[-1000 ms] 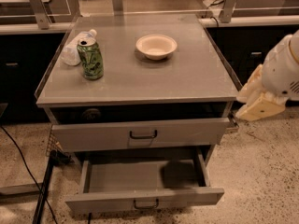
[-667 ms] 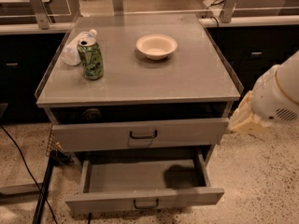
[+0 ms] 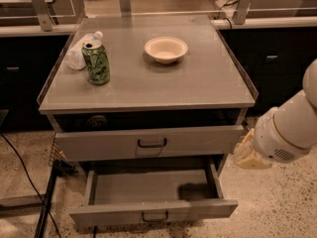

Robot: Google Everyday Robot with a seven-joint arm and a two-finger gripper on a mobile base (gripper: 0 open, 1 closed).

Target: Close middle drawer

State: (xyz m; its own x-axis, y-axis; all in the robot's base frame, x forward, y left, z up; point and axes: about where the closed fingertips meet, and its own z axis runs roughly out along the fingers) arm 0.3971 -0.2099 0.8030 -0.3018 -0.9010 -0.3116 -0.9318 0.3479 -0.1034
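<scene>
Sticking far out of the front of the cabinet (image 3: 198, 83), the middle drawer (image 3: 119, 213) stood wide open, and you could see down into its plain grey tray. A dark shadow lay in the tray's right front part. Its low front panel carried a small dark loop handle (image 3: 154, 216) at the centre.

Directly above it in the cabinet, the drawer with the taller front (image 3: 99, 144) was pulled out only a little, leaving a dark gap under the cabinet's top. That drawer had its own loop handle (image 3: 152, 143) at the centre.

Your gripper (image 3: 247, 155) hung off the cabinet's right front corner, just beside the right end of the taller drawer and higher than the middle drawer's front. Whether it touched the taller drawer you could not tell, but the gripper was closed. It held nothing that you could see. The white arm (image 3: 290, 133) ran from it up and to the right, away from the cabinet.

On the cabinet's top, a green can (image 3: 96, 62) stood upright near the left edge. A clear plastic bottle (image 3: 78, 52) lay on its side just behind the can. A pale bowl (image 3: 166, 49) sat near the middle, towards the back.

A black cable (image 3: 25, 177) trailed over the speckled floor (image 3: 277, 207) to the cabinet's left.
</scene>
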